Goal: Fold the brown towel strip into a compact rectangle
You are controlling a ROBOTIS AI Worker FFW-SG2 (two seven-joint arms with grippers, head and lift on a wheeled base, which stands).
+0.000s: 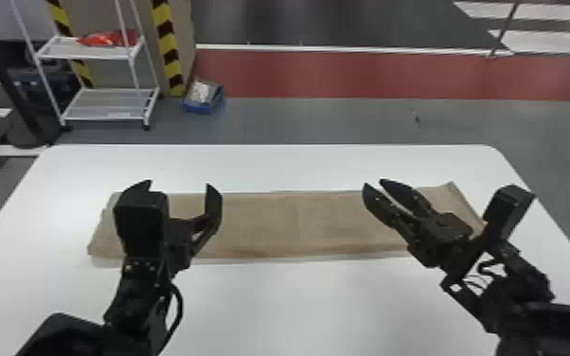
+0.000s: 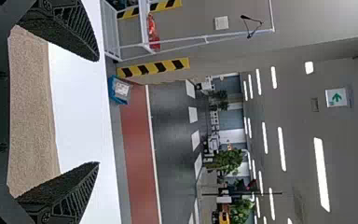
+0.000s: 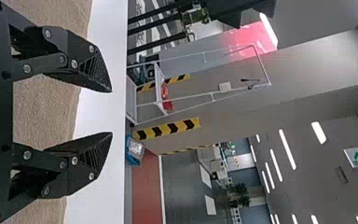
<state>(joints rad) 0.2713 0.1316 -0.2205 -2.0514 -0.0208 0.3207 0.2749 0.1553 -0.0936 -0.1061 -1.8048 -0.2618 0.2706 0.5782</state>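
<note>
Towel point(image 1: 274, 225): lying lengthwise, likely for folding
Left gripper point(image 1: 180, 183), right gripper point(image 1: 373, 182): hovering above towel's opposite halves, fingers gaping

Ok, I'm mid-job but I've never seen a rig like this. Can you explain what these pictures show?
The machine is a robot with two black arms, each ending in a gripper with two flat fingers. The head view looks forward and down from its head, so its left gripper is on the left and its right gripper on the right. The other two views come from cameras on the wrists, turned on their side.

On the white table lies the brown towel strip, stretched out lengthwise across it. Both grippers are over the strip with their fingers apart, and neither holds anything. Behind the table stands a white rack.
</note>
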